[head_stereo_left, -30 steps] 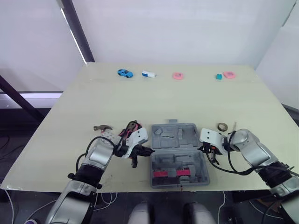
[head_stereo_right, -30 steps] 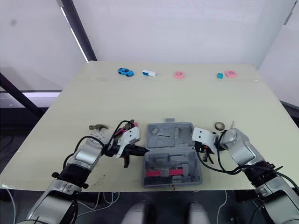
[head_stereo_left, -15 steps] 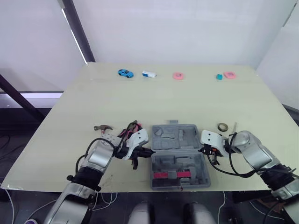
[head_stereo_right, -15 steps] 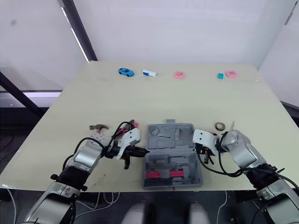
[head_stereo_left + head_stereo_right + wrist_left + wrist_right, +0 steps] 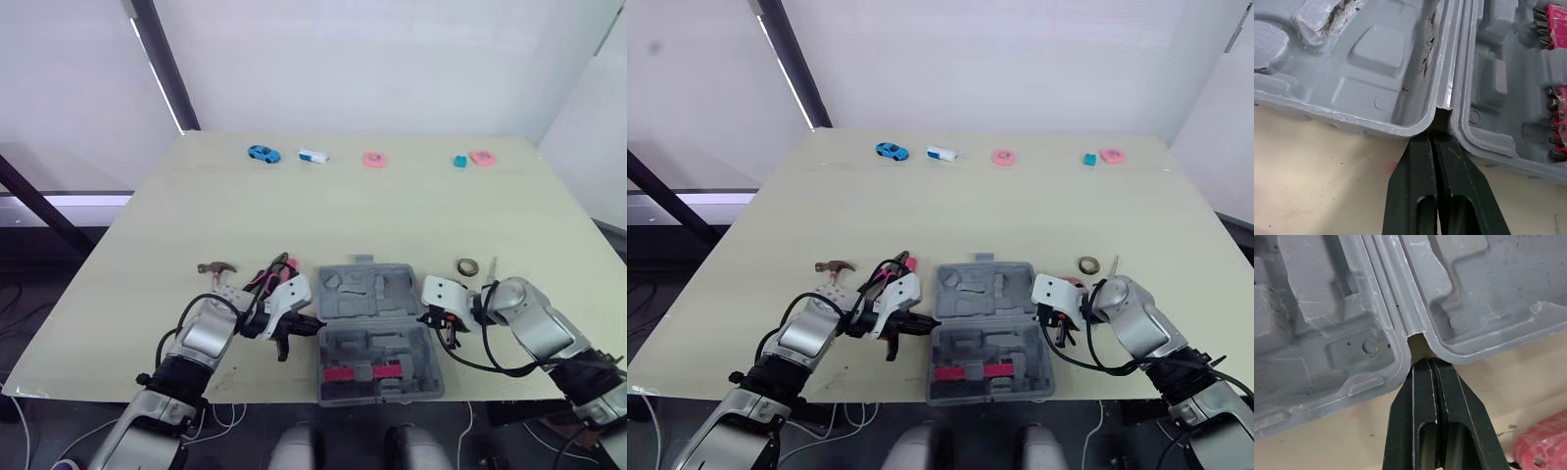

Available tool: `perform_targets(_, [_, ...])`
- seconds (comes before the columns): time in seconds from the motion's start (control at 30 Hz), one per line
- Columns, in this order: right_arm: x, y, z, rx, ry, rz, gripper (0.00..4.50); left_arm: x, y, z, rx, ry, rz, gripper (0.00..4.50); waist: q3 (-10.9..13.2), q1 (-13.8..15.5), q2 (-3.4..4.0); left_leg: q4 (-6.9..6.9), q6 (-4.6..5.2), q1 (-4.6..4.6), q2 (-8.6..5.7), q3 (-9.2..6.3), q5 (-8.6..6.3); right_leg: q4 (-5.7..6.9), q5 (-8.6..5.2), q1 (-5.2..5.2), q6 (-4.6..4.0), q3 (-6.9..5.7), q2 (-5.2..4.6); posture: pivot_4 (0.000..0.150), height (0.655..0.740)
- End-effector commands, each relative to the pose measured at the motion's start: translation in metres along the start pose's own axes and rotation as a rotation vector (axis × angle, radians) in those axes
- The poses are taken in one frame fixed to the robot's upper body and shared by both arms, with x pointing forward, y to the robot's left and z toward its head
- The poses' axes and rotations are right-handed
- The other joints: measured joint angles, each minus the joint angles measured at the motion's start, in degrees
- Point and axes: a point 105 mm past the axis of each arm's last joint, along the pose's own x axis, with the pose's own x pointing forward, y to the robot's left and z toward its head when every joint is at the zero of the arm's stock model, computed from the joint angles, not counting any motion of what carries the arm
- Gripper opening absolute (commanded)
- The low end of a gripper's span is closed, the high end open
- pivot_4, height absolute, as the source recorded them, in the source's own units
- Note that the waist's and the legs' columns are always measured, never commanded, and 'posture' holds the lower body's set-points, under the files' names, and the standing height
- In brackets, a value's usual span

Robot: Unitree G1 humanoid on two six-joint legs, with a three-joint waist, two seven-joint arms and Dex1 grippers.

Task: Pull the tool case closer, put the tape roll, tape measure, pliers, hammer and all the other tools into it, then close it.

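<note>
Tool case: one grey tool case [image 5: 367,294] lies fully open at the near edge of the table [image 5: 392,215], between the two grippers; two pink bit strips [image 5: 370,371] sit in its near half.
Left gripper: the left gripper [image 5: 1433,142] has its fingers pressed together and holds nothing; the tips are in the hinge notch on the case's left side.
Right gripper: the right gripper [image 5: 1428,367] is the same, at the hinge notch on the right side.
Loose tools: one hammer [image 5: 216,267] and one pliers [image 5: 266,279] lie left of the case; one tape roll [image 5: 466,265] lies right of it.
Far edge: five small things in a row.
Change: against one second ago, the case and both grippers are slightly nearer the near edge; hammer and tape roll are unmoved.
</note>
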Motion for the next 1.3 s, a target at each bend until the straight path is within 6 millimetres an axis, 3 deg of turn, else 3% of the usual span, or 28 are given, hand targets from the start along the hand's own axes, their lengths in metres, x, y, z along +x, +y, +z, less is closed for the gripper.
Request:
perform_targets(0.03, [-0.004,0.007,0.008,-0.012,-0.037,0.024,0.0,0.005,-0.011,0.004,0.018,-0.014,-0.041,0.13,0.0,0.0,0.0,0.0,0.0,0.0,0.0,0.0,0.0,0.0,0.0,0.0,0.0,0.0,0.0,0.15,0.74])
perform_targets(0.57, [-0.007,0.025,0.005,0.012,-0.03,0.061,0.0,0.005,-0.026,-0.005,-0.02,-0.005,-0.049,0.13,-0.01,0.09,0.0,0.0,0.0,0.02,0.0,-0.01,0.0,0.0,0.0,0.0,0.0,0.0,0.0,0.15,0.74])
perform_targets(1.3, [-0.011,0.029,-0.001,0.031,-0.013,0.065,0.0,0.005,-0.034,-0.012,-0.049,0.005,-0.069,0.13,-0.01,0.13,0.0,0.0,0.0,0.02,0.0,0.0,0.0,0.0,0.0,0.0,0.0,0.0,0.0,0.15,0.74])
